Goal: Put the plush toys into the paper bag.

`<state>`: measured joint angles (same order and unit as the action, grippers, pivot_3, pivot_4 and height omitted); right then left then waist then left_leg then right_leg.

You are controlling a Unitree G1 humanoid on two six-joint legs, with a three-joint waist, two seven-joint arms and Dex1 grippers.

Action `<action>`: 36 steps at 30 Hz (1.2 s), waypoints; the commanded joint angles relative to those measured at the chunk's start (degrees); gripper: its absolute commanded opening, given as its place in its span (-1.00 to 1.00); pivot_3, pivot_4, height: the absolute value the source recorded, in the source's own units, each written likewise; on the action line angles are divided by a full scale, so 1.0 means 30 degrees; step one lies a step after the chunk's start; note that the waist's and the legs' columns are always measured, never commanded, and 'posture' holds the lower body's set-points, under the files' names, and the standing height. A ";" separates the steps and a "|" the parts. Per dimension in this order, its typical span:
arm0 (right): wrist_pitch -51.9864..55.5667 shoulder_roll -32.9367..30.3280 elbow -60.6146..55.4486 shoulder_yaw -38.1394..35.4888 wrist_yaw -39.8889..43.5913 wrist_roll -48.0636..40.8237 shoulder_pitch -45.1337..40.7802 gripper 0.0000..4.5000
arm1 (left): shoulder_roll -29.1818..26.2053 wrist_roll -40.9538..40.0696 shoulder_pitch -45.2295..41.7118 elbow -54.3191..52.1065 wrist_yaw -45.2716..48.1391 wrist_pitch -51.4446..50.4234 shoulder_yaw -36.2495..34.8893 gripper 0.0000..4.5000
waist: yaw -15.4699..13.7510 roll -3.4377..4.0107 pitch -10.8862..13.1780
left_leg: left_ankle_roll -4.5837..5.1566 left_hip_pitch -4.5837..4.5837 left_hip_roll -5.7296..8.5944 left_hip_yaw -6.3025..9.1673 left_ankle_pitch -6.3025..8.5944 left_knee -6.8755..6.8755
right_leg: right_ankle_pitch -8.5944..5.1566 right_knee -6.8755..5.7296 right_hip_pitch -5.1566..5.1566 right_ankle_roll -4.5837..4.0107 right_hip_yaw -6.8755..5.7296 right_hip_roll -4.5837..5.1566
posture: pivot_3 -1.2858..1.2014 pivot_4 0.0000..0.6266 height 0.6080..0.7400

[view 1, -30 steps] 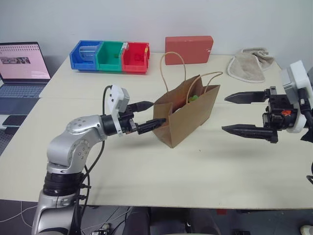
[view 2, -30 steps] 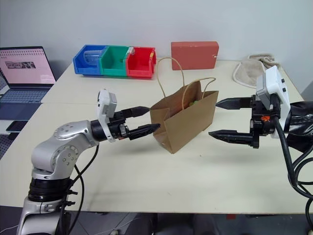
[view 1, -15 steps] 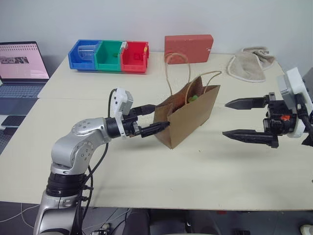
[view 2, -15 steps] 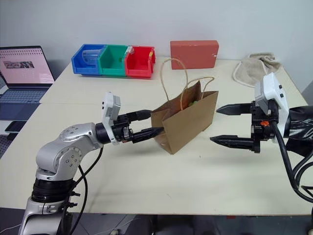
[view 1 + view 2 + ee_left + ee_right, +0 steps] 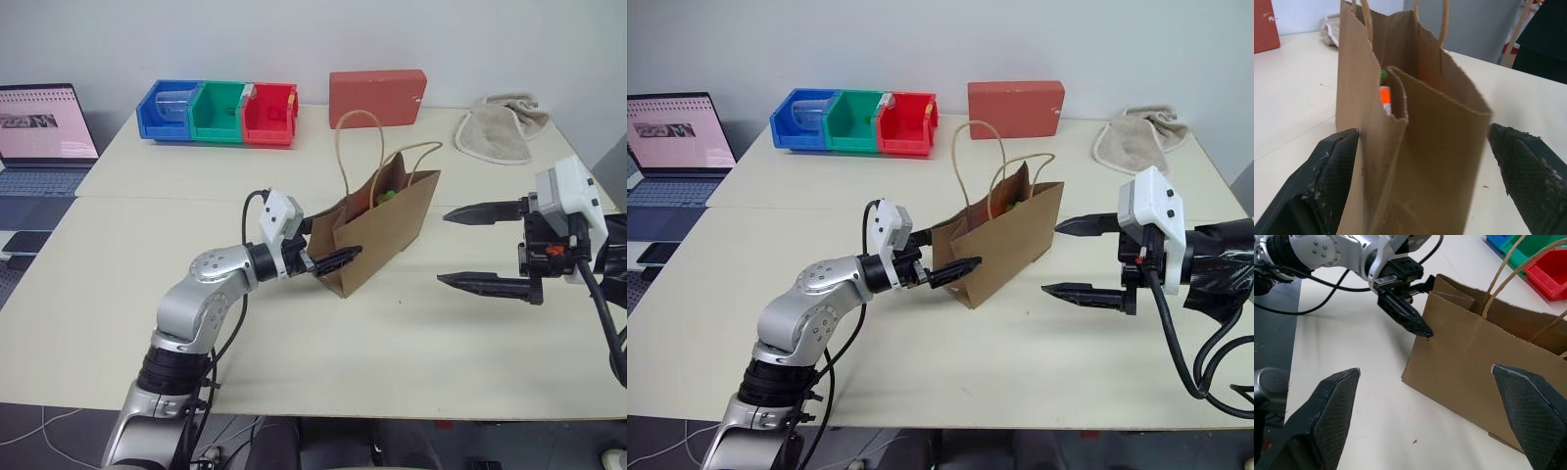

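Note:
The brown paper bag (image 5: 387, 233) stands open on the table, its cord handles (image 5: 359, 147) upright. Inside it an orange carrot plush toy (image 5: 1384, 99) with green leaves (image 5: 388, 196) peeks past a fold. My left gripper (image 5: 338, 241) is open at the bag's near-left narrow end. One finger (image 5: 338, 258) lies along the front wall and the other reaches behind the bag. In the left wrist view the bag's end stands between the two fingers (image 5: 1332, 171). My right gripper (image 5: 443, 247) hovers open to the right of the bag, apart from it and pointing at it.
A red rectangular box (image 5: 378, 98) and a row of blue, green and red bins (image 5: 219, 112) stand at the back of the table. A beige towel (image 5: 502, 129) lies at the back right. A laptop (image 5: 39, 137) sits beyond the table's left edge.
My left gripper has moved right and a little down, so its fingers now straddle the bag's end. The right gripper stays open but has moved down a little.

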<state>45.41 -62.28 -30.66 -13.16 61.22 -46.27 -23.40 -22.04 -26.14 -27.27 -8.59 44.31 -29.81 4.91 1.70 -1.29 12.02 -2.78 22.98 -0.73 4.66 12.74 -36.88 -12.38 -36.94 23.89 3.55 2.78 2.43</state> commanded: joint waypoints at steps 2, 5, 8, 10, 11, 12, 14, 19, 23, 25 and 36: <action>-0.0394 -0.0046 -0.0513 -0.0300 -0.0154 -0.0041 -0.0019 1.00 | -0.0021 0.0993 -0.0102 0.0178 -0.0133 0.1544 0.0035 0.31 | -0.0007 0.0000 0.0000 | 0.0000 -0.0001 0.0000 0.0005 0.0000 0.0006 | 0.0032 -0.0001 0.0001 0.0056 -0.0006 0.0000 | 0.03 -0.52 1.00; -0.0663 0.0050 -0.0607 -0.0222 -0.0298 0.0240 0.0122 1.00 | 0.0005 0.1058 0.0013 0.0257 0.0079 0.1832 0.0019 -0.11 | -0.0007 0.0000 0.0000 | 0.0000 0.0001 0.0000 0.0002 0.0000 0.0002 | 0.0032 0.0004 -0.0001 0.0056 -0.0003 0.0000 | 0.03 -0.52 1.00; -0.0944 0.0170 -0.0656 -0.0149 -0.0457 0.0454 0.0291 1.00 | -0.0028 0.1082 0.0004 0.0219 0.0335 0.2064 0.0115 -0.53 | -0.0007 0.0000 0.0000 | 0.0000 0.0001 0.0000 0.0001 0.0000 -0.0001 | 0.0032 0.0005 -0.0003 0.0055 -0.0001 0.0001 | 0.03 -0.52 1.00; -0.1144 0.0328 -0.0658 -0.0174 -0.0532 0.0440 0.0388 1.00 | -0.0046 0.1097 -0.0036 0.0198 0.0371 0.2084 0.0117 -0.81 | -0.0007 0.0000 0.0000 | 0.0000 0.0000 0.0000 0.0003 0.0000 -0.0001 | 0.0031 0.0004 -0.0003 0.0055 -0.0003 0.0000 | 0.03 -0.52 1.00; -0.1405 0.0490 -0.0651 -0.0145 -0.0668 0.0614 0.0412 1.00 | -0.0051 0.1229 -0.0141 0.0300 0.0246 0.2135 0.0093 -0.97 | -0.0008 0.0000 0.0000 | 0.0000 0.0001 0.0000 0.0002 0.0000 0.0001 | 0.0031 0.0004 -0.0001 0.0055 -0.0002 0.0001 | 0.03 -0.52 1.00; -0.1603 0.0596 -0.0658 -0.0144 -0.0759 0.0737 0.0465 1.00 | -0.0052 0.1336 -0.0200 0.0361 0.0150 0.2189 0.0088 -0.99 | -0.0007 0.0000 0.0000 | 0.0000 0.0000 0.0000 0.0004 0.0000 0.0001 | 0.0031 0.0003 -0.0002 0.0055 -0.0003 0.0000 | 0.03 -0.52 1.00; -0.1593 0.0586 -0.0746 -0.0194 -0.0746 0.0783 0.0627 1.00 | -0.0247 0.1519 -0.0306 0.0675 0.0474 0.2406 0.0195 -0.99 | -0.0010 0.0000 0.0000 | 0.0000 0.0001 0.0000 0.0003 0.0000 0.0002 | 0.0032 0.0003 -0.0001 0.0056 -0.0003 0.0000 | 0.03 -0.52 1.00; -0.1643 0.0273 -0.1179 -0.1326 -0.0735 0.0664 0.1489 1.00 | -0.0905 0.0462 -0.1255 0.1884 0.3548 0.2950 0.0000 -0.99 | -0.0015 0.0000 0.0000 | 0.0000 -0.0001 0.0000 0.0001 0.0000 0.0001 | 0.0032 0.0002 -0.0002 0.0055 -0.0003 0.0000 | 0.03 -0.52 1.00; -0.0264 -0.0649 -0.1921 -0.4429 -0.0213 -0.0505 0.3241 1.00 | -0.0846 -0.1284 -0.3288 0.4385 0.6851 0.2986 -0.0657 -0.99 | -0.0117 -0.0001 0.0000 | 0.0000 0.0013 0.0005 0.0006 0.0000 -0.0001 | 0.0027 0.0004 0.0002 0.0048 -0.0013 0.0001 | 0.03 -0.52 1.00; 0.0617 -0.0976 -0.2366 -0.6197 -0.0108 -0.1201 0.4144 1.00 | -0.1096 -0.1520 -0.4181 0.5509 0.8523 0.2800 -0.0389 -0.99 | -0.0144 -0.0001 0.0000 | 0.0000 0.0021 0.0009 0.0012 0.0000 -0.0004 | 0.0026 0.0017 -0.0002 0.0046 -0.0016 0.0002 | 0.03 -0.52 1.00; 0.3183 -0.0598 -0.4908 -1.1908 -0.1344 -0.2958 0.8061 1.00 | -0.0149 0.1464 -0.7556 1.2688 1.2787 0.5775 0.1600 -0.99 | -0.0009 -0.0006 -0.0001 | 0.0002 0.0007 0.0008 0.0005 0.0001 -0.0011 | -0.0026 0.0019 -0.0020 -0.0042 -0.0007 0.0002 | 0.03 -0.52 1.00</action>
<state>54.62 -64.32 -44.36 -46.57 58.25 -53.63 0.75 -22.58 -22.80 -47.98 28.42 82.12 -13.66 9.65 1.67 -1.31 12.02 -2.78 23.00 -0.70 4.69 12.74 -36.91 -12.46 -36.89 23.82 3.42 2.75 2.44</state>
